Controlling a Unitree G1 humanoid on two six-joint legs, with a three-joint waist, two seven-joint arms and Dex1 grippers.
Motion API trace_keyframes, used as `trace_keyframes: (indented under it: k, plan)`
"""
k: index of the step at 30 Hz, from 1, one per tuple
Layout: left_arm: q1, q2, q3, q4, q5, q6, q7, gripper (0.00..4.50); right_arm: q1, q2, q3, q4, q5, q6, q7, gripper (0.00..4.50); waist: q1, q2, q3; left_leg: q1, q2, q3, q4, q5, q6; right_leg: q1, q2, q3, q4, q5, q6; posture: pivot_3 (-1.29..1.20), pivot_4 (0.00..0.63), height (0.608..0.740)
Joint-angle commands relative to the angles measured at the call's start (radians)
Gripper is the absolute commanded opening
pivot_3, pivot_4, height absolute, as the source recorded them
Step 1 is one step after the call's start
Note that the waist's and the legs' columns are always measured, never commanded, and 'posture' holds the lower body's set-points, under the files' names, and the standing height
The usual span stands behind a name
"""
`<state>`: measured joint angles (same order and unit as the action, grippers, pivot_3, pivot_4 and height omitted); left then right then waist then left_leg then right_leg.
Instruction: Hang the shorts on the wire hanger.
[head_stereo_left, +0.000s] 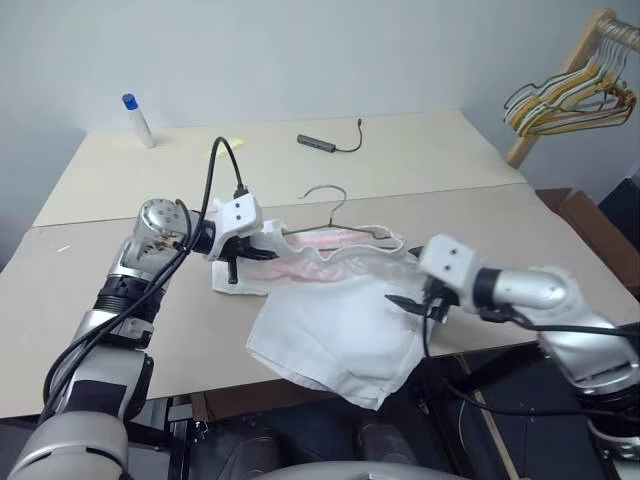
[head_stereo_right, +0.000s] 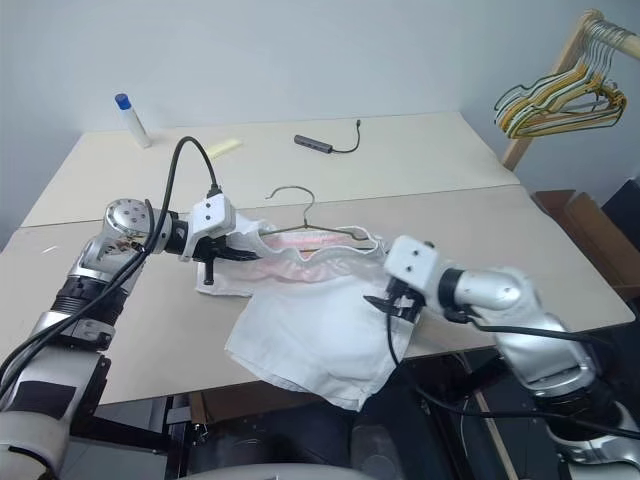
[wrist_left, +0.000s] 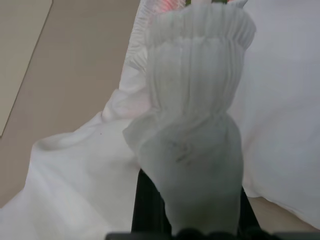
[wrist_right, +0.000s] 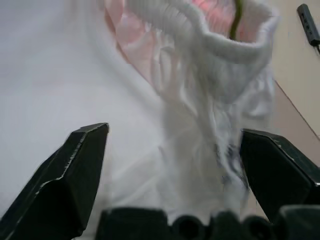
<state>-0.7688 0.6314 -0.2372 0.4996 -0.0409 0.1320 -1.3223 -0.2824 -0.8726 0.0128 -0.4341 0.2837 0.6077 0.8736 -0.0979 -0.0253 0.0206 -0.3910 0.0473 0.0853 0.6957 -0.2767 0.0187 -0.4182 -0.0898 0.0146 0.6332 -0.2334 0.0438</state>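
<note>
White thin fabric, that's the shorts (head_stereo_left: 335, 325), sprawled at the near edge of the tan table (head_stereo_left: 120, 300) with one lower corner spilling over the lip toward six o'clock. The gathered waistband runs along the far side of the cloth, pink showing inside it, and the wire hanger (head_stereo_left: 328, 205) sits in that waistband opening, its curved hook poking out at twelve o'clock onto bare tabletop. At nine o'clock of the shorts the left gripper (head_stereo_left: 236, 262) is clenched on the waistband's end; the left wrist view shows ribbed elastic bunched up between its fingers. At three o'clock the right gripper (wrist_right: 172, 170) is released, jaws spread wide, with the waistband's other end lying loose between them in the right wrist view, no pinch on it. Out past the hanger, toward twelve o'clock, a black cable with a small dark bar (head_stereo_left: 316, 143) rests on the far tabletop, and a white tube with a blue cap (head_stereo_left: 138, 120) stands off at ten o'clock. Up at two o'clock, a wooden rack carries a bundle of spare hangers (head_stereo_left: 565, 100).
</note>
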Motion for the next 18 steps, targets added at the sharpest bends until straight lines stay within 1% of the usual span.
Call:
trace_keyframes:
  k: [1, 5, 9, 11, 13, 16, 18]
  plan:
    - [-0.029, 0.010, 0.030, -0.021, -0.019, -0.021, -0.007, 0.08, -0.072, -0.032, -0.136, 0.054, 0.091, -0.038, 0.075, 4.48, -0.002, 0.000, 0.000, 0.000, 0.000, 0.000, 0.000, 0.000, 0.000, 0.000, 0.000, 0.000, 0.000, 0.000, 0.000, -0.13, 0.000, 0.740]
    - [-0.034, 0.011, 0.027, -0.012, -0.013, -0.034, -0.013, 0.08, -0.188, -0.037, -0.101, 0.188, 0.082, -0.068, 0.124, 4.48, -0.006, 0.000, 0.000, 0.002, 0.001, 0.000, -0.001, 0.000, 0.000, 0.001, 0.001, 0.000, 0.000, 0.000, 0.000, -0.13, 0.000, 0.740]
    - [-0.046, 0.009, 0.026, -0.001, -0.013, -0.052, -0.022, 0.08, -0.364, -0.012, 0.088, 0.458, -0.095, -0.198, 0.163, 4.48, -0.017, 0.000, 0.000, 0.001, 0.000, 0.001, 0.000, 0.000, 0.000, 0.000, 0.000, 0.001, 0.000, 0.000, 0.000, -0.13, 0.000, 0.740]
    - [-0.050, 0.007, 0.025, 0.001, -0.012, -0.057, -0.025, 0.08, -0.429, 0.016, 0.144, 0.551, -0.135, -0.250, 0.198, 4.48, -0.023, 0.000, 0.000, 0.001, 0.000, 0.001, 0.000, 0.000, 0.000, 0.000, 0.000, 0.001, 0.000, 0.000, 0.000, -0.12, 0.000, 0.740]
    - [-0.053, 0.005, 0.025, 0.002, -0.011, -0.059, -0.026, 0.08, -0.472, 0.037, 0.185, 0.597, -0.146, -0.291, 0.262, 4.48, -0.025, 0.000, 0.000, 0.000, 0.000, 0.001, -0.001, 0.000, 0.000, -0.001, 0.000, 0.001, 0.000, 0.000, 0.000, -0.12, 0.000, 0.740]
    - [-0.054, 0.003, 0.025, -0.002, -0.011, -0.059, -0.025, 0.08, -0.498, 0.045, 0.239, 0.605, -0.154, -0.349, 0.373, 4.48, -0.028, 0.000, 0.000, -0.001, 0.000, 0.001, 0.000, 0.000, 0.000, -0.002, 0.000, 0.001, 0.001, 0.000, 0.000, -0.10, 0.000, 0.740]
    - [-0.051, 0.002, 0.024, -0.011, -0.012, -0.055, -0.025, 0.08, -0.509, 0.055, 0.254, 0.610, -0.159, -0.367, 0.406, 4.48, -0.026, 0.001, 0.000, -0.001, 0.000, 0.000, 0.000, 0.000, 0.000, -0.002, 0.000, 0.001, 0.000, 0.000, 0.000, -0.09, 0.000, 0.740]
